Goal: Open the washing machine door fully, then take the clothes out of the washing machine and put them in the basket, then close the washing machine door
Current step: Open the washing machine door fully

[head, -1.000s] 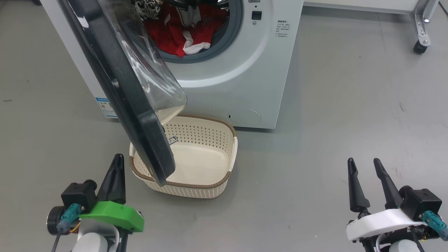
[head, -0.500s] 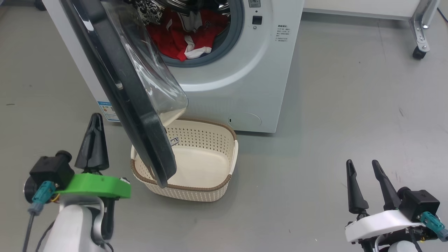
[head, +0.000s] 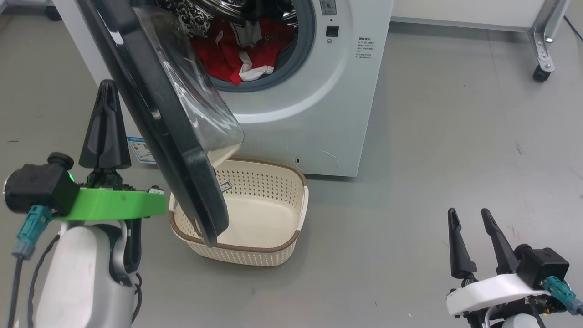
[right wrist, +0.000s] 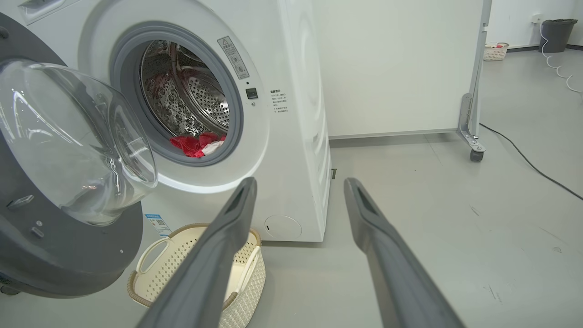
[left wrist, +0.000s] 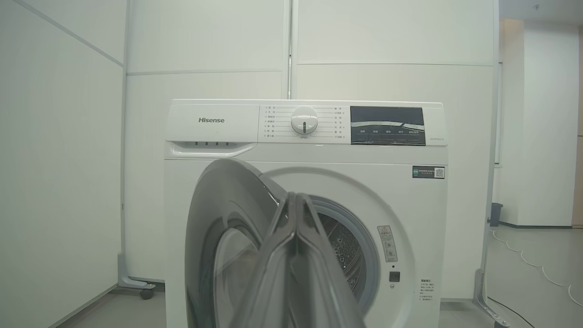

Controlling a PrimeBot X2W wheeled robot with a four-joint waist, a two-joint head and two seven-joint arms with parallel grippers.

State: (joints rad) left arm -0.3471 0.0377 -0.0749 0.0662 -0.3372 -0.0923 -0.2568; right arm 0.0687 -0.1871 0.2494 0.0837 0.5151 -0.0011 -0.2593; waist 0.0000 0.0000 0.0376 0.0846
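— Since the washing machine door [head: 155, 118] is only partly swung out, which arm is better placed for it?
— The left gripper [head: 106, 91] is judged nearer. Its fingers are pressed together and nothing is held; the door's black outer face lies just to their right, seen edge-on, slanting down over the basket [head: 268, 248].
— And the right gripper [head: 468, 214]?
— It is seen well apart, low on the right, fingers spread and empty. The clothes [head: 237, 50] are found inside the washing machine [head: 319, 105]. Whether the left fingers touch the door cannot be told.
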